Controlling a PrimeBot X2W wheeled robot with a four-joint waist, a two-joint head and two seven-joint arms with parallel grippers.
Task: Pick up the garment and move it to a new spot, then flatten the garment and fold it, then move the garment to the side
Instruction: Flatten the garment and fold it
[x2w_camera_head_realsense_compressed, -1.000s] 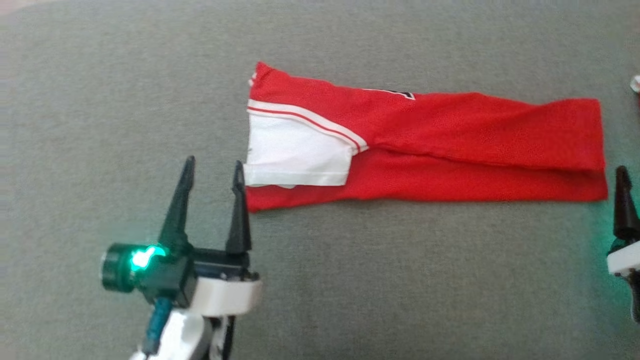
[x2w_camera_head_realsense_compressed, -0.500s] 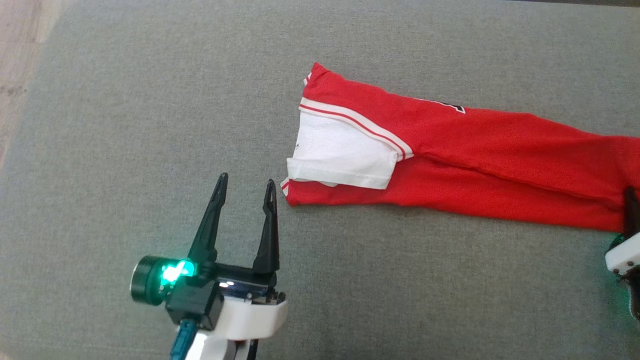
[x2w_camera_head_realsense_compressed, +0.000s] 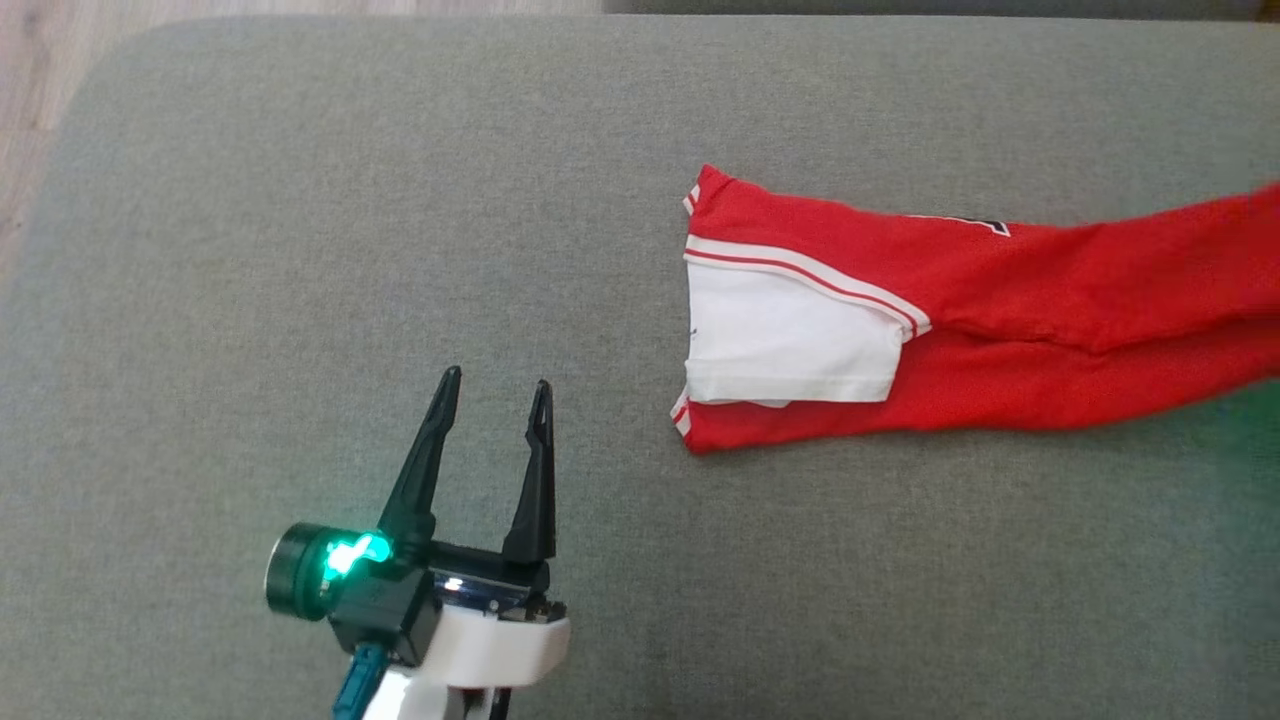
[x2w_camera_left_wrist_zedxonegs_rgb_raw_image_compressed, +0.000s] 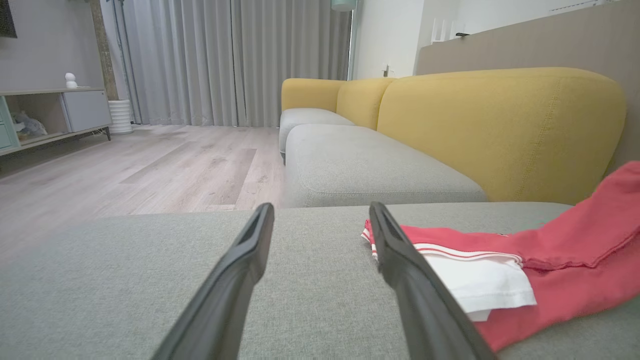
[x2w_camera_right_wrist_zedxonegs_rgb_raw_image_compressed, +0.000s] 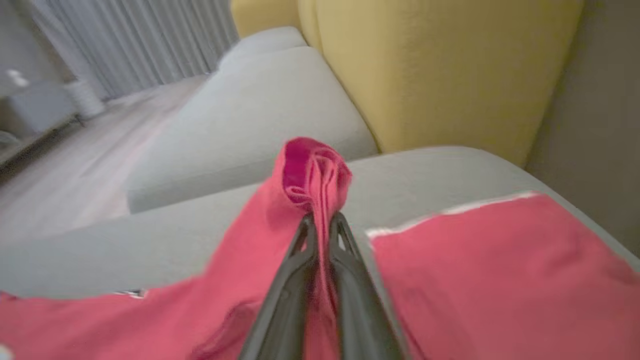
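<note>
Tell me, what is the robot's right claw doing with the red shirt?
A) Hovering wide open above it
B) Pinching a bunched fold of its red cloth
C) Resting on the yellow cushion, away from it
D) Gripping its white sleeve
B: in the right wrist view the right gripper has both fingers closed together on a gathered fold of the red garment, which bulges up past the fingertips.

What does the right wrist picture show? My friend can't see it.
The right gripper is shut on a bunched fold of the red garment, pinched between its two dark fingers. Below lies a grey sofa cushion, with a yellow backrest behind and more red cloth at the right.
</note>
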